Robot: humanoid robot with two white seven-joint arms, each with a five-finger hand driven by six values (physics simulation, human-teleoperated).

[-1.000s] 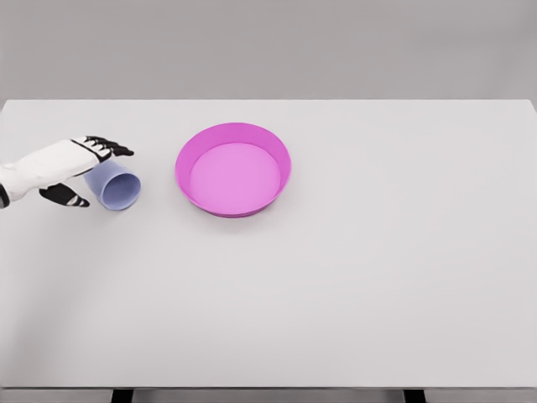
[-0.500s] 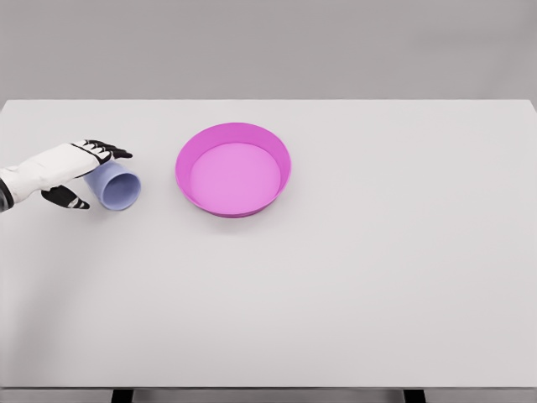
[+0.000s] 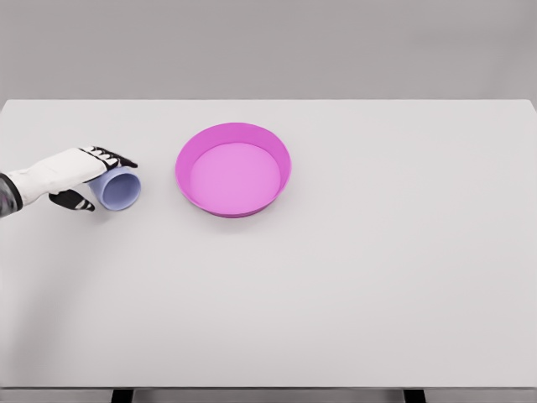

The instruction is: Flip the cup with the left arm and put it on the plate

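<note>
lavender plastic, the cup (image 3: 118, 189) lies on its side near the left end of the white table (image 3: 352, 277), its open mouth turned toward the camera and slightly right, well apart from the pink plate (image 3: 234, 169) to its right. nothing sits in the plate yet.

the step in hand looks like closing the grasp. to do it well, i would judge the hand should settle squarely around the cup's wall before any lift, since a round cup on its side can roll away if pushed from 1 side only. the flip then calls for a firm hold through the wrist turn, so the mouth ends up facing upward before the carry to the plate.

the left hand (image 3: 81, 174) comes in from the left edge and wraps the cup's closed end: black fingers (image 3: 113, 156) drape over the top of the wall, the thumb (image 3: 74, 200) reaches along the near side. the hand is partly curled, touching the cup; whether it grips firmly i cannot tell. the right arm is out of view.
</note>
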